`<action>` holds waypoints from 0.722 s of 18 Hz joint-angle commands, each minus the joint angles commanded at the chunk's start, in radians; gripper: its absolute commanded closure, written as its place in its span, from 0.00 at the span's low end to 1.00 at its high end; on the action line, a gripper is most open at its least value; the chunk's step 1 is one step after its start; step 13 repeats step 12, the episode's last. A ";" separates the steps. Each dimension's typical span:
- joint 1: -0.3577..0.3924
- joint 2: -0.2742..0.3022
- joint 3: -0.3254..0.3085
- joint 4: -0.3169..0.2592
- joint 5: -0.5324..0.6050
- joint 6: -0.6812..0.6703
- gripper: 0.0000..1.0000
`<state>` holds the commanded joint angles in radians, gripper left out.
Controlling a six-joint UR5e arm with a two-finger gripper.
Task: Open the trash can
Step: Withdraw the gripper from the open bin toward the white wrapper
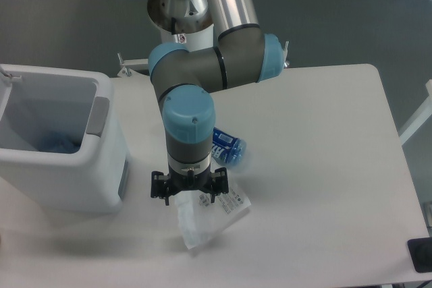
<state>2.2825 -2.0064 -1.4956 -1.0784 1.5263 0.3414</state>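
The trash can (pixel 101 187), a large boxy white bin, stands at the left of the table with its top open; the inside shows something blue at the bottom. A grey tab (pixel 98 116) sits on its right rim. My gripper (pixel 188 195) hangs to the right of the can, apart from it, pointing down over a white plastic packet (pixel 206 217). Its fingers (pixel 159 190) are spread wide with nothing held between them.
A blue plastic bottle (pixel 227 148) lies on its side behind my wrist, partly hidden by the arm. The white packet with a printed label lies near the table's front edge. A dark object (pixel 420 254) sits at the lower right corner.
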 joint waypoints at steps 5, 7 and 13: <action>0.149 0.024 -0.001 0.000 0.009 0.392 0.00; 0.196 0.025 -0.011 -0.002 0.011 0.546 0.00; 0.288 0.032 -0.020 0.000 0.018 0.731 0.00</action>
